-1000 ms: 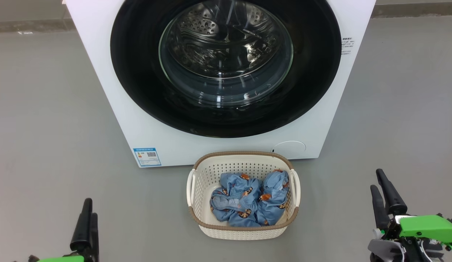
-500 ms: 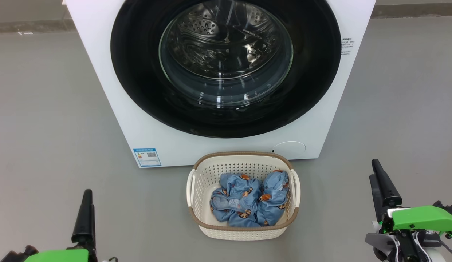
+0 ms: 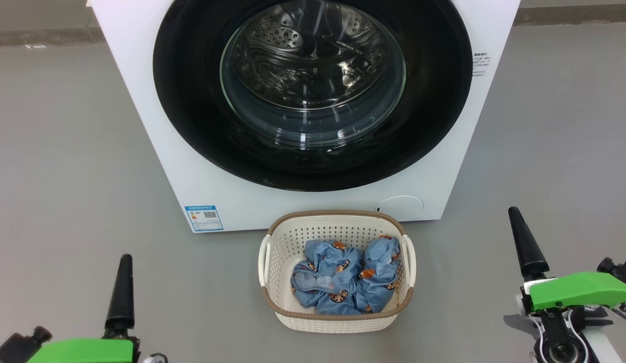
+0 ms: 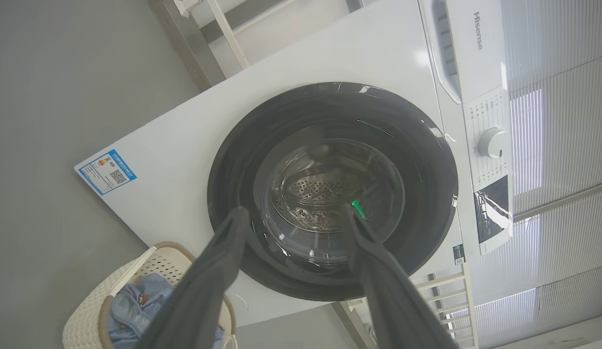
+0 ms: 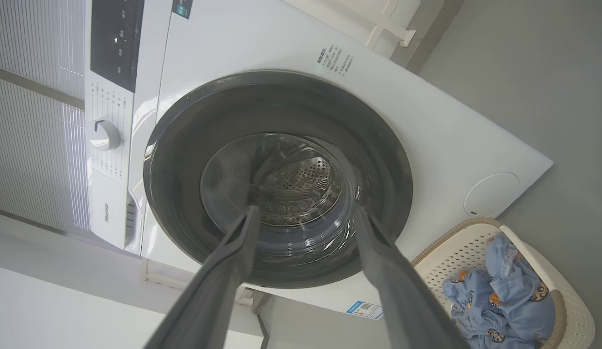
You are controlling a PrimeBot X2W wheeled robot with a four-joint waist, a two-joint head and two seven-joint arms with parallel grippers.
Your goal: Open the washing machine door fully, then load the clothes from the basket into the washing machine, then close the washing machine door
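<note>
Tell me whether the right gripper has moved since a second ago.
Yes. The right gripper has risen up the head view, toward the washing machine, while the basket sits unchanged.

Clothes point(image 3: 343, 277) in basket point(image 3: 338, 322) before washing machine point(image 3: 141, 101)

We see the white washing machine point(image 3: 217, 201) with its black-rimmed washing machine door point(image 3: 191, 101) shut, and just before it the cream basket point(image 3: 338, 322) holding the crumpled light blue clothes point(image 3: 338, 282).
</note>
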